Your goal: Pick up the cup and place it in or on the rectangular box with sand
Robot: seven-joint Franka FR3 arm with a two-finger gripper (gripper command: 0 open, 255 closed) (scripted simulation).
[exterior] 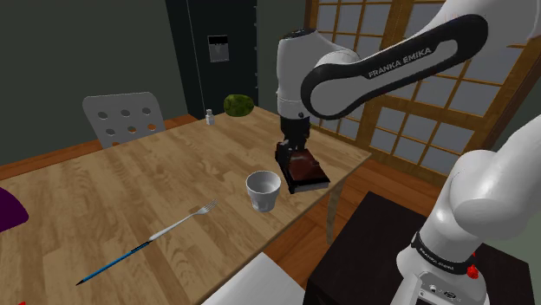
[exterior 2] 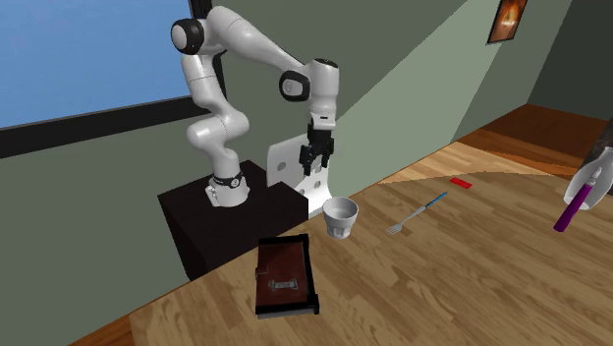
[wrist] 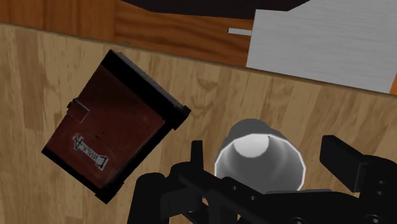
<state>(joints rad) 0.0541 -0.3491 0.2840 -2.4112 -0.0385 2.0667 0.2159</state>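
Cup (exterior: pixel 263 191) stands upright, mouth up, on the wooden table (exterior: pixel 104 195), near its edge and just beside the black-rimmed rectangular box (exterior: pixel 303 171) with reddish-brown fill; the two are apart, not touching. Gripper (exterior 2: pixel 314 160) hovers above the cup with its fingers (wrist: pixel 343 159) spread and nothing held. In the wrist view the cup sits roughly between them, no contact. Step in hand looks like the descent to grasp. To do it well: drop straight down, keep the cup centred, and keep the jaws fully spread since the cup looks wide for the gap. Go below the rim before closing, because the wall narrows toward the base and could slip. Mind the box wall close by. Fork (exterior: pixel 182 223) lies well apart, no obstacle. Lift high enough to clear the box rim.
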